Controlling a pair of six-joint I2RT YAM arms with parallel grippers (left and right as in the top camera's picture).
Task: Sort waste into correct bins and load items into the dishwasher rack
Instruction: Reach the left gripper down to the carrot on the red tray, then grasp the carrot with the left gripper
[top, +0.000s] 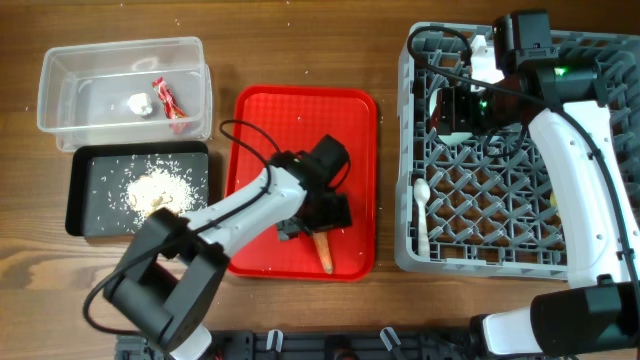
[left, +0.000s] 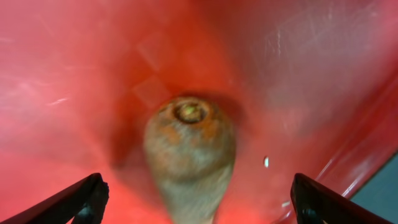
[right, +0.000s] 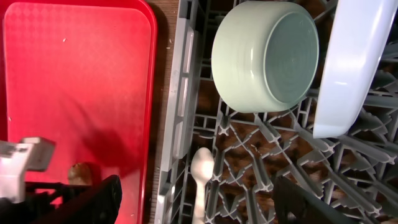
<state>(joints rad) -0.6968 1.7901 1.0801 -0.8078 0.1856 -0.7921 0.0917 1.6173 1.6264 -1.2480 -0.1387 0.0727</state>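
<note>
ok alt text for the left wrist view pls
A carrot lies on the red tray, seen end-on and slightly blurred, its cut top toward the camera. The left tool is open, its black fingertips wide to either side, not touching it.

Green bowl (right: 264, 56) lies on its side in the rack (right: 180, 93), base toward the camera, just beside a pale dish (right: 351, 68) standing on edge. Spoon (right: 200, 177) lies in the rack near its wall. Tray (right: 74, 81) sits alongside the rack and carries the carrot (right: 81, 173). Right gripper (right: 198, 186) jaws stand wide apart.
</note>
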